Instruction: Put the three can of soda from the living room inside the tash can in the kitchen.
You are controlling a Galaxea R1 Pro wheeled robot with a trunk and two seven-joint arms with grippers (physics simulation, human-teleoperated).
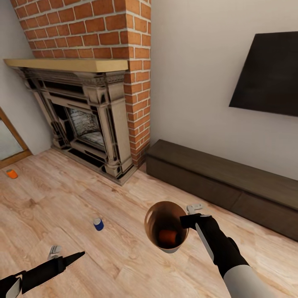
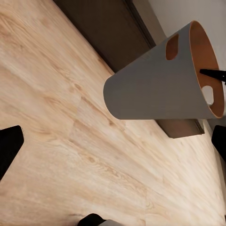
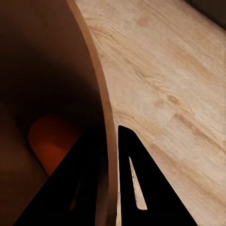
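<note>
My right gripper point(image 1: 187, 219) is shut on the rim of the tash can point(image 1: 154, 219), a pale grey tapered bin with a glossy orange-brown inside, held off the wood floor and tilted. In the right wrist view its fingers point(image 3: 134, 183) straddle the bin wall point(image 3: 52, 66). One orange can of soda point(image 1: 167, 236) lies at the bin's bottom point(image 3: 52, 141). A dark blue can point(image 1: 98, 224) stands on the floor left of the bin. Another orange can point(image 1: 12, 174) sits far left. My left gripper point(image 1: 68, 251) hangs open low at the left; its wrist view looks at the bin's outside point(image 2: 155, 89).
This is the living room. An ornate fireplace point(image 1: 87, 120) under a brick chimney stands at the back left. A long low dark bench point(image 1: 223, 178) runs along the right wall below the wall TV point(image 1: 269, 74). A wood-framed panel point(image 1: 10, 142) is at the far left.
</note>
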